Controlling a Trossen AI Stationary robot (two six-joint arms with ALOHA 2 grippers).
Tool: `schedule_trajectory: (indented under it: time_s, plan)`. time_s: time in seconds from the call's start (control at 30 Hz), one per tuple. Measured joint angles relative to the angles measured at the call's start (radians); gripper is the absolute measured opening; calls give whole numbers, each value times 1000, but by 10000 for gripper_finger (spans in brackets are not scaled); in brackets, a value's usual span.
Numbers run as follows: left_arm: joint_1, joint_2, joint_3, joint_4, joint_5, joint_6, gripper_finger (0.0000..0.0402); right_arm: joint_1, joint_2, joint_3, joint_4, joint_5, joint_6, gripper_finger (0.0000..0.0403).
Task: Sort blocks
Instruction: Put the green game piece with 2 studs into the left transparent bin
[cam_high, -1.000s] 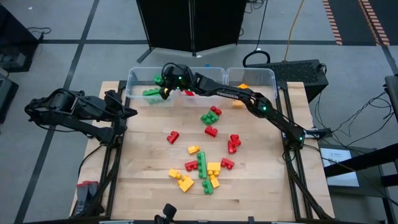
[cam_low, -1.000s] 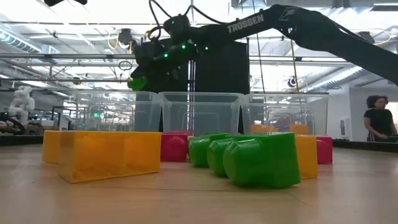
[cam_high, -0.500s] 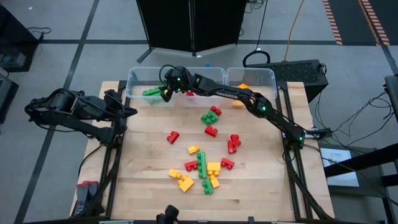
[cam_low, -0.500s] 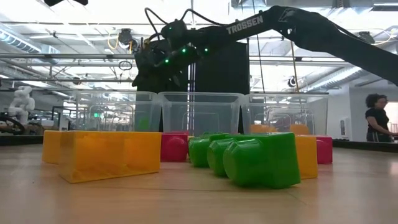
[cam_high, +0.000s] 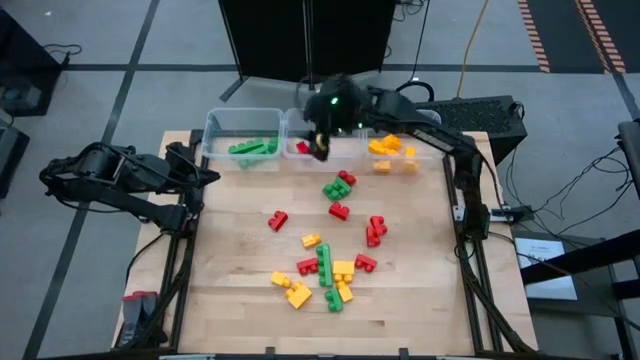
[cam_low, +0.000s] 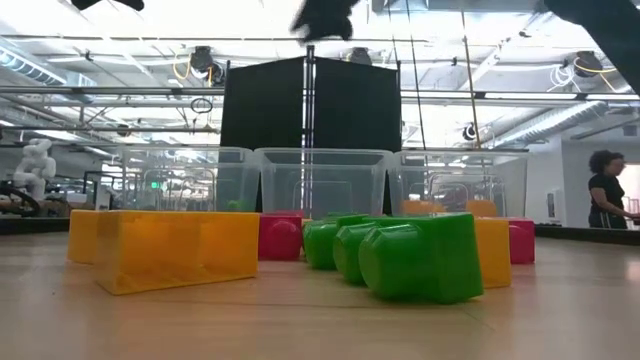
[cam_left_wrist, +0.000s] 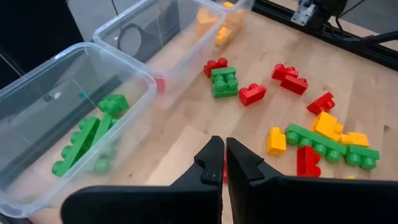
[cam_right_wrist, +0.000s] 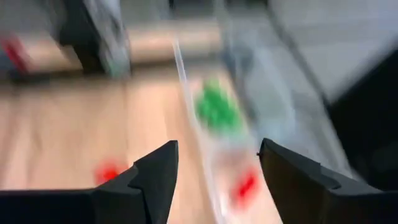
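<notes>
Red, green and yellow blocks lie scattered on the wooden table: a green-and-red group (cam_high: 340, 187), red ones (cam_high: 277, 219) (cam_high: 376, 230), and a mixed cluster (cam_high: 325, 275) near the front. My right gripper (cam_high: 322, 148) (cam_right_wrist: 217, 168) is open and empty, high over the middle clear bin (cam_high: 305, 125). The left bin (cam_high: 215, 125) holds green blocks (cam_high: 250, 148), and the right bin (cam_high: 430, 120) holds yellow ones (cam_high: 390, 146). My left gripper (cam_high: 207, 180) (cam_left_wrist: 225, 146) is shut and empty at the table's left edge.
The three clear bins stand in a row along the table's far edge. The middle bin holds a red block (cam_high: 302, 148). Bare wood lies between the left arm and the scattered blocks. A person (cam_low: 607, 190) stands in the room beyond the table.
My right gripper has swung from over the left bin toward the table's right and risen, and now stands over the middle bin. The green block at its fingers a second ago is gone from them; green blocks lie in the left bin.
</notes>
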Motion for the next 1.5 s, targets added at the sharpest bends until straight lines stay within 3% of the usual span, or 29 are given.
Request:
schedule_trajectory:
  time_s: [0.13, 0.27, 0.43, 0.6, 0.7, 1.0, 1.5]
  plan:
    - [0, 0, 0, 1, -10, -1, 0, 32, -4, -13, -379, 106, 60, 213]
    - [0, 0, 0, 2, -11, 0, 0, 66, -31, -124, -466, 68, 125, 212]
    - [0, 0, 0, 2, -11, -2, 0, 108, -64, -411, -307, 44, 184, 212]
    - [0, 0, 0, 2, -11, -1, 0, 117, -154, -778, 51, -2, 361, 212]
    - [0, 0, 0, 2, -11, -2, 0, 119, -154, -898, 228, 6, 479, 212]
    - [0, 0, 0, 2, -11, -8, 0, 134, -80, -918, 326, 163, 533, 212]
    - [0, -1, 0, -3, -10, 0, 0, 134, 39, -918, 349, 112, 589, 212]
